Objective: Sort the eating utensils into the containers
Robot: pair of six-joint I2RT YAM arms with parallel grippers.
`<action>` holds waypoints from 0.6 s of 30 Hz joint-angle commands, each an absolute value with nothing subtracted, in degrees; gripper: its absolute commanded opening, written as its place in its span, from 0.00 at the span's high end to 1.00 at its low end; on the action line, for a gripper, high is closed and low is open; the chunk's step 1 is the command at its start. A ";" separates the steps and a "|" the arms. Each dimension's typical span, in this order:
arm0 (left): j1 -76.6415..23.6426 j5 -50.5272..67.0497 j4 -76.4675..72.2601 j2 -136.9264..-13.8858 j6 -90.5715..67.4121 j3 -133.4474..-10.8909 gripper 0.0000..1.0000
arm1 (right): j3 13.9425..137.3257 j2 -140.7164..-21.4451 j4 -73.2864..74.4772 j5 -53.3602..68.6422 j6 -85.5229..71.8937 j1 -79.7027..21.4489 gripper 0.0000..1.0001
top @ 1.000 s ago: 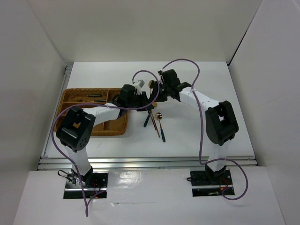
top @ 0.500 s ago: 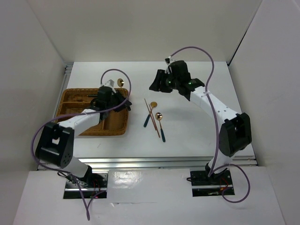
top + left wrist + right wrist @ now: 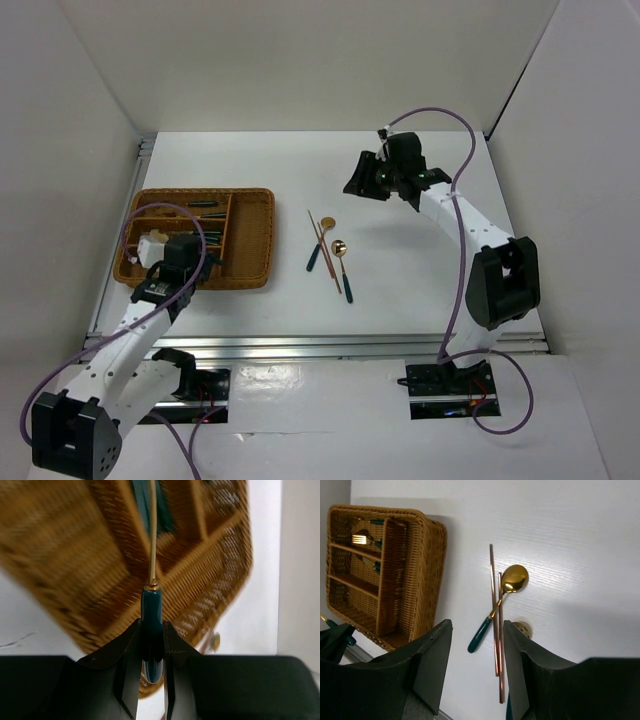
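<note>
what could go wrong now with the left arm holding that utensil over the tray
1. The left jaws pinch the utensil only by its teal handle, its long gold stem sticking out over the wicker tray; it may pivot and land across a divider.
2. One spoon crosses the chopsticks; the open right jaws may drag both.

Top ext cam: high, behind arm bases, looks down on whole white table (image 3: 420, 290). L wrist cam: v. close over brown woven wicker tray (image 3: 65, 555). R wrist cam: farther off, angled down. All 3 share tray; top + R also share gold-headed teal-handled spoon (image 3: 512, 578).
</note>
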State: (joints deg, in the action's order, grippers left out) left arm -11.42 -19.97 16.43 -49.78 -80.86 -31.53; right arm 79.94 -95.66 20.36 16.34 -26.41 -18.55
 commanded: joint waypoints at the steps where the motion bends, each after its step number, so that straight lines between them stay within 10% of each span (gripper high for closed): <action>1: -11.43 -31.19 27.15 -47.64 -95.51 -30.77 0.79 | 78.75 -96.94 20.39 18.37 -24.79 -17.49 0.47; 18: -11.43 -39.46 33.84 -60.81 -106.69 -37.17 0.72 | 80.41 -101.68 20.39 21.09 -22.41 -16.96 0.51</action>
